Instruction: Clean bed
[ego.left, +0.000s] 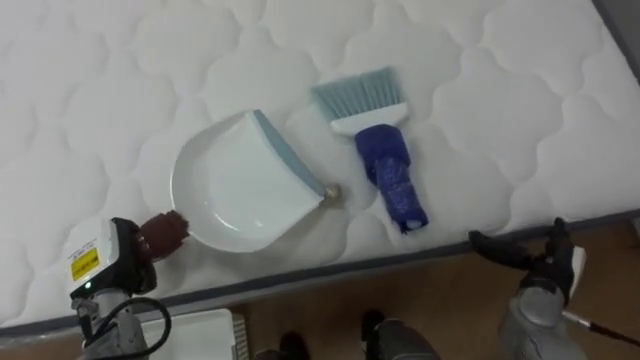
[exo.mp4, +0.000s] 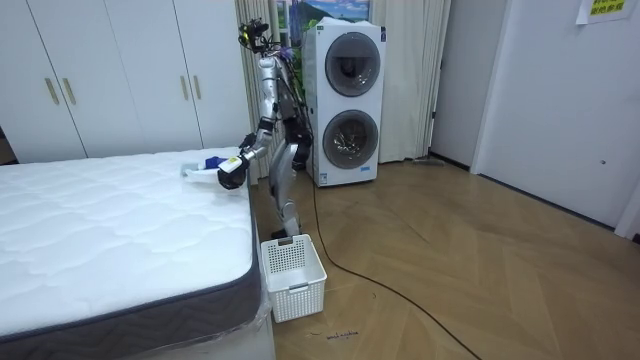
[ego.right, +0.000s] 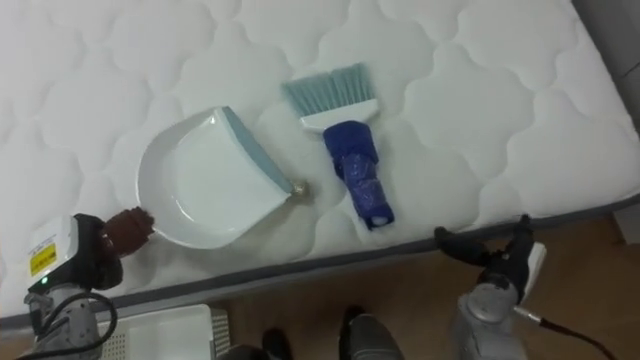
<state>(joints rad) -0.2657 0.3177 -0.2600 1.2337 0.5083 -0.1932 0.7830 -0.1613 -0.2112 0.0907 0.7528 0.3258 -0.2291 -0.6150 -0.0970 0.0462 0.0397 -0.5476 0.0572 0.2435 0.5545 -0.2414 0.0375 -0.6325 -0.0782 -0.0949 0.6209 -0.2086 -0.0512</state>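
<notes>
- My left robot hand (ego.left: 118, 262) sat at the near edge of the bed (ego.left: 480, 80), right against the brown handle (ego.left: 165, 232) of the white dustpan (ego.left: 240, 185); I couldn't tell whether it gripped.
- My right robot hand (ego.left: 525, 255) hung just off the bed's edge, loosely spread, holding nothing.
- The brush (ego.left: 385, 160) lay on the bed, ahead and left of that hand, near the dustpan's lip.
- A small brown scrap (ego.left: 331, 192) rested at the lip's corner.
- A white basket (exo.mp4: 293, 272) stood on the floor below my left robot hand.
</notes>
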